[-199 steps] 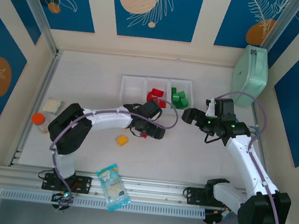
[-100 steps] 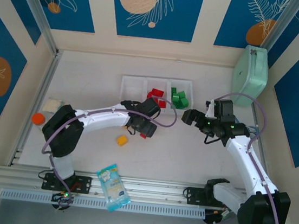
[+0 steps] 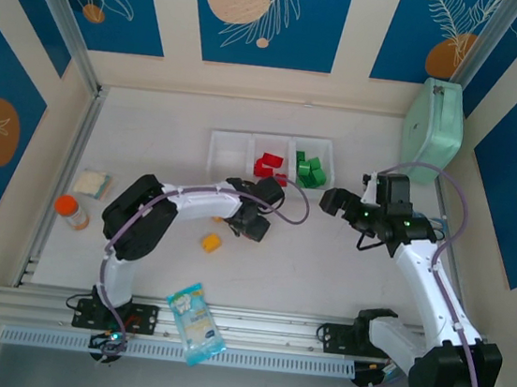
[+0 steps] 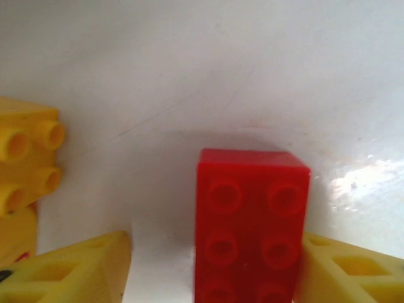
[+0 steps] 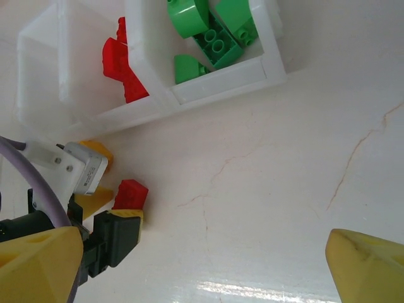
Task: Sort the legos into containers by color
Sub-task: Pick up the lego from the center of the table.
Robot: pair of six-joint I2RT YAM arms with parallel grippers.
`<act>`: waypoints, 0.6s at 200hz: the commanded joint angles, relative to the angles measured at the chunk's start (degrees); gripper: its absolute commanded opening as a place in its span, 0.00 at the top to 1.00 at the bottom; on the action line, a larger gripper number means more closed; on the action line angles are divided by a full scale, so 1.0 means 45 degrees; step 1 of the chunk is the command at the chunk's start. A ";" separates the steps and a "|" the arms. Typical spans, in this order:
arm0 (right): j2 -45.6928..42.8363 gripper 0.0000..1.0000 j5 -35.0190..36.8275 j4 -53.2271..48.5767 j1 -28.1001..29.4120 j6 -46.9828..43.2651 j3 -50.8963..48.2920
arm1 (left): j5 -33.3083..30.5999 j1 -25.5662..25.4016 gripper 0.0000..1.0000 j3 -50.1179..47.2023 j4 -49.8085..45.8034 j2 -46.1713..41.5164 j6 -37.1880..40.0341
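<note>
In the top external view the left arm [image 3: 192, 199] rises from its base, folds at the elbow and runs its forearm to the right, low over the table [image 3: 324, 277]. It ends with the left pincer [image 3: 253, 229] pointing down just in front of the tray [image 3: 229, 155], below the middle compartment; how wide it stands cannot be told from here. The right arm [image 3: 432, 281] climbs from its base and bends in towards the centre, carrying the right pincer [image 3: 330, 200] above the table near the tray's right front corner. Red legos [image 3: 266, 166] lie in the middle compartment and green legos [image 3: 310, 170] in the right one. A yellow lego [image 3: 211, 242] sits on the table just left of and nearer than the left pincer. In the left wrist view the left pincer's yellow fingertips [image 4: 76, 268] straddle a red brick [image 4: 249, 221] lying studs-up on the table. The jaws are parted, with one tip against the brick's side and the other a clear gap away, so nothing is clamped. A yellow brick [image 4: 25, 158] lies at the left edge. In the right wrist view the right pincer's yellow fingertips [image 5: 369, 268] are spread wide with bare table between them, holding nothing. The tray lies ahead, and the red brick [image 5: 130, 193] sits just in front of it.
</note>
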 commanded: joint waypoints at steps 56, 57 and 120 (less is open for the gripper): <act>-0.0488 0.01 -0.0431 -0.0079 -0.0531 -0.0171 -0.0481 | 0.0322 0.0110 0.61 0.0450 0.0083 0.0410 -0.1032; -0.0492 0.01 -0.0431 -0.0083 -0.0543 -0.0174 -0.0480 | 0.0318 0.0110 0.62 0.0430 0.0083 0.0402 -0.1061; -0.1040 0.01 -0.0294 0.0027 -0.0672 0.0027 -0.0517 | -0.0910 0.0233 0.76 0.0252 0.0403 -0.1962 -0.1702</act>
